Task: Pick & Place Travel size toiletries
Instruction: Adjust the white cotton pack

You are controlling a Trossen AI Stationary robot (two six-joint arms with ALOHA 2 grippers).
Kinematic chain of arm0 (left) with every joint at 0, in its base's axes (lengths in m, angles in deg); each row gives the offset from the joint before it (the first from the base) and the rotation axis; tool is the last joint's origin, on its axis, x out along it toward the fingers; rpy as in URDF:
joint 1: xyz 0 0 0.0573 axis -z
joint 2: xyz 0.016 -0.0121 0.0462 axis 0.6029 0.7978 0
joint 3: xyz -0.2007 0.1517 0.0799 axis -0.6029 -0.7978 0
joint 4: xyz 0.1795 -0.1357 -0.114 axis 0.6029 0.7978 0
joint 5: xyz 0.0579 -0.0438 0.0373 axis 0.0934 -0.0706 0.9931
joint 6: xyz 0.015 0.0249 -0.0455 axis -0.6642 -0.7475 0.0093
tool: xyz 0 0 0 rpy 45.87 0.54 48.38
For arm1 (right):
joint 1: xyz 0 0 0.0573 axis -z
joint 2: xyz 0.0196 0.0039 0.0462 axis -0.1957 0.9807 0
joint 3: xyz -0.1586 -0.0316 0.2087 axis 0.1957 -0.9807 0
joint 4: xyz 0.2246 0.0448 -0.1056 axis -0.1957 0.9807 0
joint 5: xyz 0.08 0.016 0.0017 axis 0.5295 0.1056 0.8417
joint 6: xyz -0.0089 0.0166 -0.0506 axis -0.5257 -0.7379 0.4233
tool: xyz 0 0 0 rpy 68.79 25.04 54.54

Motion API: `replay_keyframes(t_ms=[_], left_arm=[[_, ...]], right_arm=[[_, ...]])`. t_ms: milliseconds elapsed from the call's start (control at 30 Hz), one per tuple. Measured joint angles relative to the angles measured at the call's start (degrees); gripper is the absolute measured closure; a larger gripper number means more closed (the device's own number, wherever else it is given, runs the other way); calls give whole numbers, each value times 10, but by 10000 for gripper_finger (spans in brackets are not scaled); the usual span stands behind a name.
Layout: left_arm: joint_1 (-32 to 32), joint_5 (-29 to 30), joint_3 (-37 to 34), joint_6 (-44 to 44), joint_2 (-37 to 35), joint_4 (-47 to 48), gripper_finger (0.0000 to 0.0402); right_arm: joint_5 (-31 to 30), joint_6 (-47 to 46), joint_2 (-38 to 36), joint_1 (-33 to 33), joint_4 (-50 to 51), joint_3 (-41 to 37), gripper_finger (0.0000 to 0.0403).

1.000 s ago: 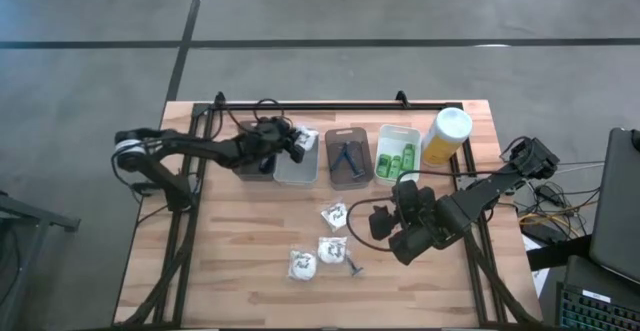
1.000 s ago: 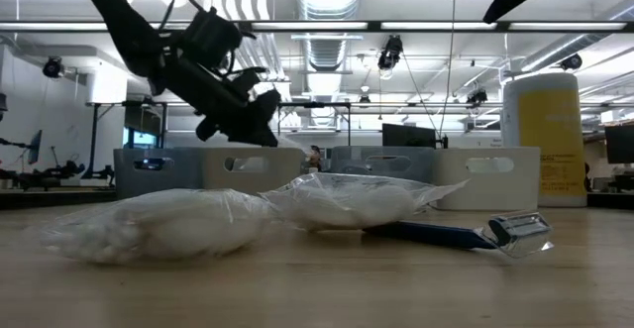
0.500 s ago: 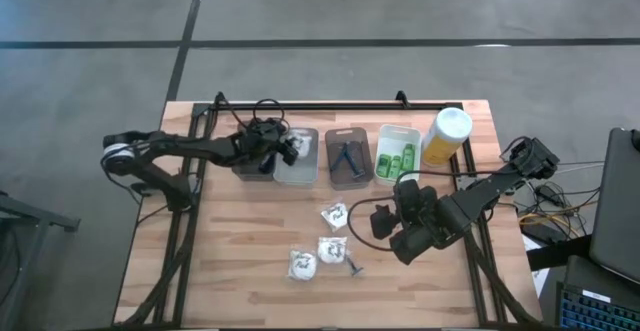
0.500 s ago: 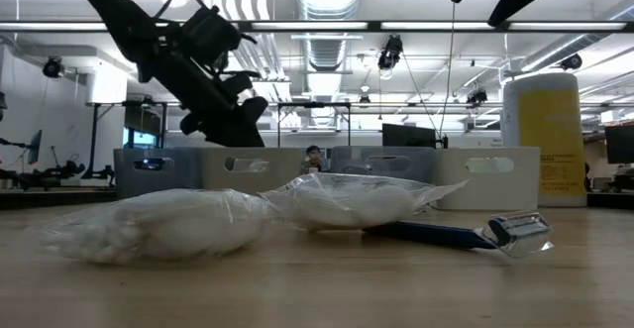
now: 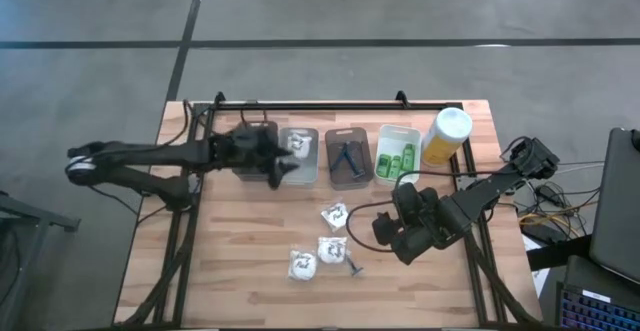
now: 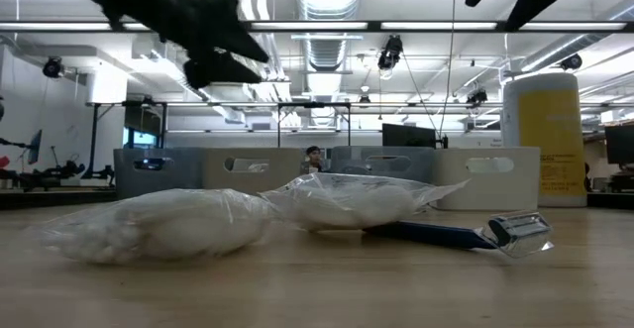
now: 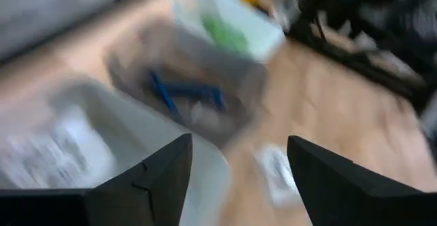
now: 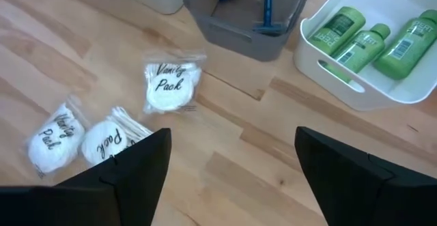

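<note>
Three white packets point(image 5: 333, 214) lie loose mid-table, a blue razor point(image 5: 353, 264) beside them.
Both pincers spread, empty: left gripper point(image 5: 281, 164) by the trays point(image 5: 349, 170), right gripper point(image 5: 381, 231) near the packets; yellow bottle point(image 5: 446, 136) behind.

My two arms are dark, near-black, built from slim jointed segments. My left arm point(image 5: 150, 156) has a pale grey band at its outer joint. My right arm point(image 5: 480, 196) is chunkier at the wrist, black cables looping beside it. My left gripper point(image 7: 235, 168) has two dark matte wedge-shaped fingers point(image 7: 153, 178) with angular edges. My right gripper point(image 8: 232, 161) has the same broad black fingers point(image 8: 136, 164).
</note>
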Motion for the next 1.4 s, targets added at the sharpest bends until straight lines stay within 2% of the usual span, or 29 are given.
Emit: replay_keyframes(t_ms=[100,267,467,600,767,1000,1233,1400], left_arm=[[66,-4,3,41,-3,42,161],[172,28,3,114,42,-7,161],[233,13,2,194,120,-59,161],[264,6,7,197,156,-61,163],[288,6,26,174,210,-92,164],[292,7,94,70,310,-130,168],[295,0,193,27,419,-133,168],[299,-6,221,42,470,-117,168]], right_arm=[[0,7,0,0,0,0,86],[17,6,0,0,-2,-2,78],[107,-13,1,0,-42,-21,78],[120,-7,11,-6,-103,-41,90],[145,30,51,-6,-152,-62,104],[152,80,113,-6,-171,-63,122],[151,52,130,-27,-171,-63,141],[117,20,130,-54,-171,-65,157]])
